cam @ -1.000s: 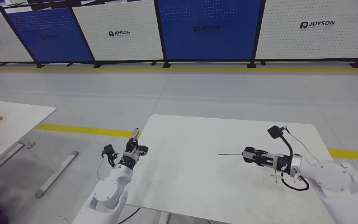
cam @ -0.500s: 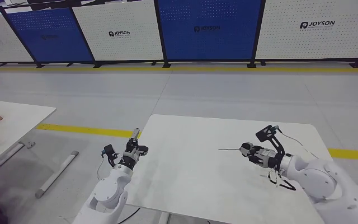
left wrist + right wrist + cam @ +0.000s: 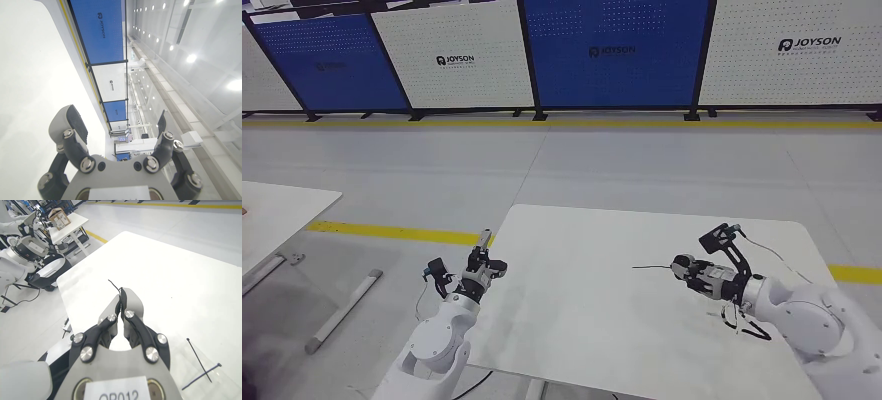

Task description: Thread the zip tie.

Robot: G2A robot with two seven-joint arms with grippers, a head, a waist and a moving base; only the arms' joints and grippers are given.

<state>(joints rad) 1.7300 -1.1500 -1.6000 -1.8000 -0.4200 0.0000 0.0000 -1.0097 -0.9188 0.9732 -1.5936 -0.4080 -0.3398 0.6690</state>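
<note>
White table [image 3: 151,266]: right hand [image 3: 121,294] pinches zip tie [image 3: 113,284], tip apparently protruding; left hand [image 3: 119,123] spread.

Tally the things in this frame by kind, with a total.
Black zip ties: 3 (held zip tie in the shut right claw; two loose zip ties lying crossed on the table)
Claws: 2 (the left claw is open and holds nothing)
Tables: 2
Total: 7
</note>
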